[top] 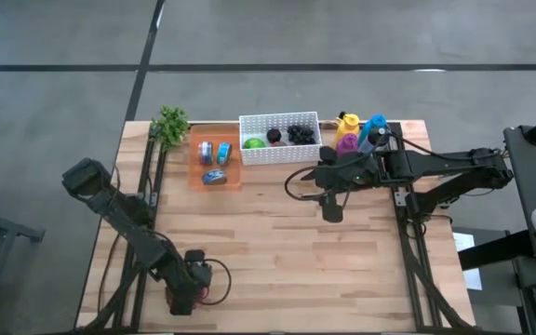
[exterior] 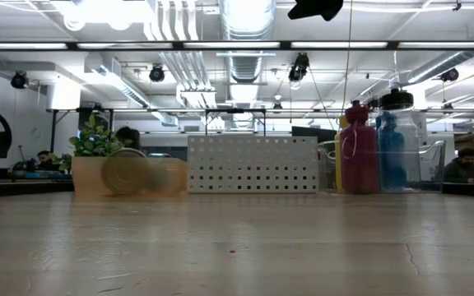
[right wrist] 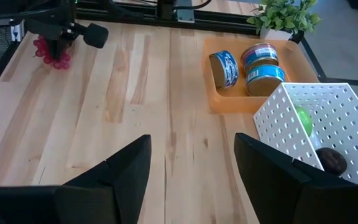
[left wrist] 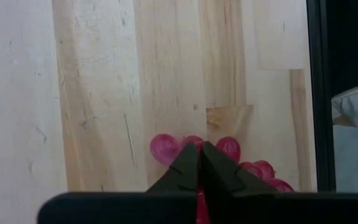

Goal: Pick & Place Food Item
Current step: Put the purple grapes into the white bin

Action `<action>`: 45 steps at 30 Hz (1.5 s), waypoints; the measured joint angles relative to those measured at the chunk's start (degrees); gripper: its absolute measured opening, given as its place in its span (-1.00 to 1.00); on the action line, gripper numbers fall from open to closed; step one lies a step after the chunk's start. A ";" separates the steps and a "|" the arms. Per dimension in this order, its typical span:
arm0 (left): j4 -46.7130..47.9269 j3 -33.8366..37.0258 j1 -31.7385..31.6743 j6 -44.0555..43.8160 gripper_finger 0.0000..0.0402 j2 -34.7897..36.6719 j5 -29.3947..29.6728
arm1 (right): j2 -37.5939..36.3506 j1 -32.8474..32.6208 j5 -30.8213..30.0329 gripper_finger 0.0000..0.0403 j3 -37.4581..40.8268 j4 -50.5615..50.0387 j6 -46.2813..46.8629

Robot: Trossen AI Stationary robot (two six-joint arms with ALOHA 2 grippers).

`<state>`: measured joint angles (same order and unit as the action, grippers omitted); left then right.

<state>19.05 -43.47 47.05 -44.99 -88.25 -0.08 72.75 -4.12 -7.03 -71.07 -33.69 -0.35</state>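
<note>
Left wrist view: left gripper (left wrist: 199, 152) has its fingers pinched together on the red grape bunch (left wrist: 229, 149), low centre of frame. Likely a plastic replica: light, lumpy, berries could flex or roll, so I'd grip the stem or centre cluster, not one berry. Looks glossy magenta-red, round beads in a small cluster. High view puts it at the table's lower left. Right gripper (right wrist: 191, 165) hangs mid-table, fingers apart, holding nothing, near the white perforated basket (top: 279, 152).
</note>
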 joint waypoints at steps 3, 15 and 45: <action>0.02 -0.01 0.00 0.17 -0.98 0.00 0.00 | 0.02 0.00 0.00 0.11 0.00 0.00 -0.02; 0.02 0.00 0.00 -0.05 -0.99 0.00 0.07 | 0.02 0.00 0.00 0.11 0.05 0.00 -0.93; 0.49 -2.37 -5.27 1.73 -0.99 0.06 6.97 | 0.07 0.00 0.00 0.11 0.07 0.04 -0.69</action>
<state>19.53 -45.84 41.78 -43.26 -88.19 6.90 72.82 -4.12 -7.03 -71.00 -33.65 -1.04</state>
